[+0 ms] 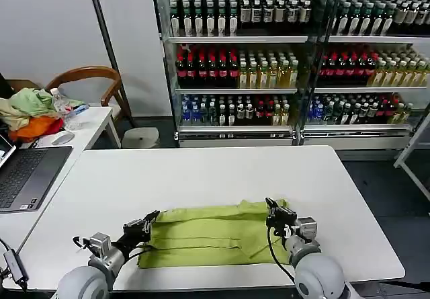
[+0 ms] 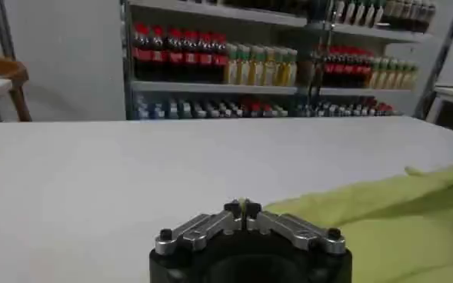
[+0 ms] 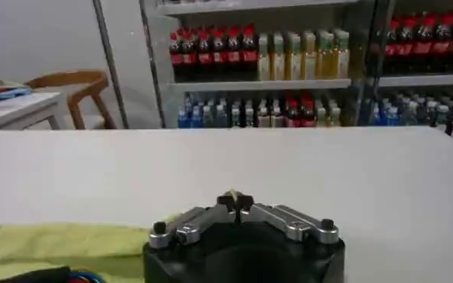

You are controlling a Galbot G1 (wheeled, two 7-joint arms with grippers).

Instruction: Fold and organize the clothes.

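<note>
The clothes are one lime yellow-green T-shirt (image 1: 208, 235) lying folded into a long band near the front edge of the white table (image 1: 201, 171). My left gripper (image 1: 152, 218) is shut on the shirt's left far corner; a sliver of yellow-green cloth shows between its fingertips (image 2: 243, 206). My right gripper (image 1: 271, 207) is shut on the shirt's right far corner, with a thin bit of cloth pinched at its tips (image 3: 234, 199). The shirt (image 2: 380, 223) spreads beside the left gripper, and the shirt (image 3: 64, 246) lies beside the right one. No printed graphic shows.
A side table at the left holds a laptop (image 1: 27, 175), a mouse (image 1: 62, 138) and a heap of pale green and orange garments (image 1: 30, 114). A wooden chair (image 1: 91, 84) stands behind it. Drink coolers (image 1: 289, 57) line the back wall.
</note>
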